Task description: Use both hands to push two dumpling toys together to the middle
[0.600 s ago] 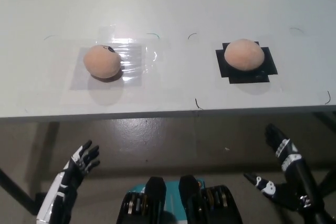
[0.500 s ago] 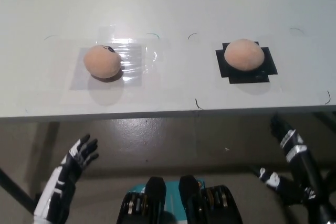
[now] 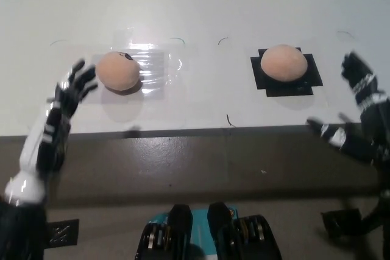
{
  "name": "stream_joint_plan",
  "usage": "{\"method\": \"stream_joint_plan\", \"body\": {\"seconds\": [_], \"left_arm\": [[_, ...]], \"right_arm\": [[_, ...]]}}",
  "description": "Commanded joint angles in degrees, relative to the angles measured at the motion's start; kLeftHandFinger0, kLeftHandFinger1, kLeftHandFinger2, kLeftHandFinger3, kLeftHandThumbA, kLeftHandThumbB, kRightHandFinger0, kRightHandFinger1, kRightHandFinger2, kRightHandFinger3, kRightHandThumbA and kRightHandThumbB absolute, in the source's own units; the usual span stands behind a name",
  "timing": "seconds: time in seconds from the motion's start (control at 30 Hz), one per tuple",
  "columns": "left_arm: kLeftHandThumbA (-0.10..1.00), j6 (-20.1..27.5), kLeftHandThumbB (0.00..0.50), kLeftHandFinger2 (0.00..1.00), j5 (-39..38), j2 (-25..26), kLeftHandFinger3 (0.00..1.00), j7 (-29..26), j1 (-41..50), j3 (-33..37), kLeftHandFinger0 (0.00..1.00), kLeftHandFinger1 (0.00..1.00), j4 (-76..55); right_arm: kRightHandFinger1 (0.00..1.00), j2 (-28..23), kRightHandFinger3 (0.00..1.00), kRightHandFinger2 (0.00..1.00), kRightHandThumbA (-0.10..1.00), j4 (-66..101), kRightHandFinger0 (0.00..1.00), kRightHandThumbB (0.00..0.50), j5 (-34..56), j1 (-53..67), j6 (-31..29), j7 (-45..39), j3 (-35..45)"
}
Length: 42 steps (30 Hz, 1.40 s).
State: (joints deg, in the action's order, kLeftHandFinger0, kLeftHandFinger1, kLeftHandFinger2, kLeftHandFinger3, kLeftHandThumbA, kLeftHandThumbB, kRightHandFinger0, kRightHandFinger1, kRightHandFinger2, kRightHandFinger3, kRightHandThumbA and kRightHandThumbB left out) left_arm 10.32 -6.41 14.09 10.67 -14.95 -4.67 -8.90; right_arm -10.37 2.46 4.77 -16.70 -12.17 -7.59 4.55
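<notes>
both hands (image 3: 67, 98) (image 3: 359, 114), fingers apart, flank the two dumpling toys (image 3: 119, 71) (image 3: 283, 63).

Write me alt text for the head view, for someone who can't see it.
Two dumpling toys sit apart on a white table, the left dumpling toy on clear film, the right dumpling toy on a black patch. The left hand and right hand, both open, flank them from outside, touching neither.

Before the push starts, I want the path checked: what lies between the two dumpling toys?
In the head view, only bare white table with faint pen marks separates the left dumpling toy from the right dumpling toy.
</notes>
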Motion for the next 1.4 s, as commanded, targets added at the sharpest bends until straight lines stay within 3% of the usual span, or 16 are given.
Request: {"method": "stream_joint_plan", "body": {"seconds": [0.0,0.2,0.27,0.33,0.47,0.6,0.67,0.73,0.77,0.83,0.9,0.97,1.0,1.07,1.2,1.37], "left_arm": [[1.0,-0.8,0.232,1.0,0.3,2.2,1.0,-0.3,-5.3,-0.9,1.0,1.0,3.2],[1.0,-1.8,0.29,1.0,2.3,4.1,1.0,-0.3,-14.1,-0.6,1.0,1.0,12.4],[1.0,-2.5,0.273,1.0,3.4,4.7,1.0,-0.5,-17.2,-0.2,1.0,1.0,16.5],[1.0,0.6,0.215,1.0,5.7,5.6,1.0,-0.6,-20.2,0.7,1.0,1.0,21.7],[1.0,3.8,0.287,1.0,10.1,7.0,1.0,-2.2,-26.2,2.5,1.0,1.0,30.9],[1.0,4.7,0.279,1.0,12.6,7.8,1.0,-3.1,-31.3,4.5,1.0,1.0,39.7],[1.0,4.5,0.243,1.0,12.4,8.0,1.0,-2.2,-33.9,5.4,1.0,1.0,44.3],[1.0,5.0,0.312,1.0,13.7,8.2,1.0,-2.3,-36.2,6.9,1.0,1.0,49.0],[1.0,5.4,0.315,1.0,14.9,8.5,1.0,-2.9,-36.7,7.6,1.0,1.0,50.2],[1.0,6.3,0.25,1.0,14.9,8.3,1.0,-3.3,-38.3,8.1,1.0,1.0,54.4],[1.0,8.7,0.255,1.0,15.1,8.1,1.0,-3.5,-41.0,9.0,1.0,1.0,61.9],[1.0,9.4,0.286,1.0,15.4,7.9,1.0,-3.9,-43.1,9.9,1.0,1.0,66.9],[1.0,9.7,0.268,1.0,15.6,7.7,1.0,-4.1,-43.6,10.2,1.0,1.0,67.9],[1.0,11.9,0.284,1.0,16.7,7.5,1.0,-5.5,-45.1,11.4,1.0,1.0,72.2],[1.0,12.3,0.379,1.0,16.7,7.0,1.0,-6.0,-47.1,12.4,1.0,1.0,77.0],[1.0,13.5,0.333,1.0,18.7,6.9,1.0,-8.1,-47.6,14.5,1.0,1.0,79.6]], "right_arm": [[1.0,-0.8,1.0,1.0,1.0,-3.6,1.0,0.243,0.8,-6.4,1.5,2.0,1.9],[1.0,-1.7,1.0,1.0,1.0,-13.6,1.0,0.236,0.5,-14.9,1.1,2.3,3.2],[1.0,-1.8,1.0,1.0,1.0,-18.4,1.0,0.263,-0.2,-18.1,0.5,3.4,3.8],[1.0,-2.0,1.0,1.0,1.0,-22.1,1.0,0.266,-0.4,-20.6,0.3,3.6,3.9],[1.0,-2.7,1.0,1.0,1.0,-30.5,1.0,0.285,-1.4,-26.2,-2.1,4.2,3.7],[1.0,-3.4,1.0,1.0,1.0,-37.6,1.0,0.272,-1.3,-30.7,-1.9,4.3,3.6],[1.0,-4.0,1.0,1.0,1.0,-41.2,1.0,0.27,-2.7,-32.8,-1.8,5.4,3.0],[1.0,-4.5,1.0,1.0,1.0,-44.7,1.0,0.241,-3.8,-34.7,-2.6,6.0,2.3],[1.0,-4.5,1.0,1.0,1.0,-45.6,1.0,0.241,-3.9,-35.2,-2.8,6.0,2.1],[1.0,-4.6,1.0,1.0,1.0,-48.8,1.0,0.263,-4.3,-36.8,-3.7,6.4,1.6],[1.0,-4.6,1.0,1.0,1.0,-53.8,1.0,0.298,-3.8,-39.3,-4.2,6.4,1.5],[1.0,-4.9,1.0,1.0,1.0,-56.2,1.0,0.284,-4.1,-40.5,-4.9,6.5,1.2],[1.0,-5.0,1.0,1.0,1.0,-57.3,1.0,0.294,-4.8,-40.9,-5.3,7.0,0.9],[1.0,-5.2,1.0,1.0,1.0,-60.8,1.0,0.311,-5.7,-42.2,-5.8,7.5,-0.2],[1.0,-4.8,1.0,1.0,1.0,-67.2,1.0,0.327,-4.7,-45.0,-6.9,7.3,-0.2],[1.0,-4.2,1.0,1.0,1.0,-72.3,1.0,0.313,-3.9,-47.1,-8.0,6.3,0.0]]}}
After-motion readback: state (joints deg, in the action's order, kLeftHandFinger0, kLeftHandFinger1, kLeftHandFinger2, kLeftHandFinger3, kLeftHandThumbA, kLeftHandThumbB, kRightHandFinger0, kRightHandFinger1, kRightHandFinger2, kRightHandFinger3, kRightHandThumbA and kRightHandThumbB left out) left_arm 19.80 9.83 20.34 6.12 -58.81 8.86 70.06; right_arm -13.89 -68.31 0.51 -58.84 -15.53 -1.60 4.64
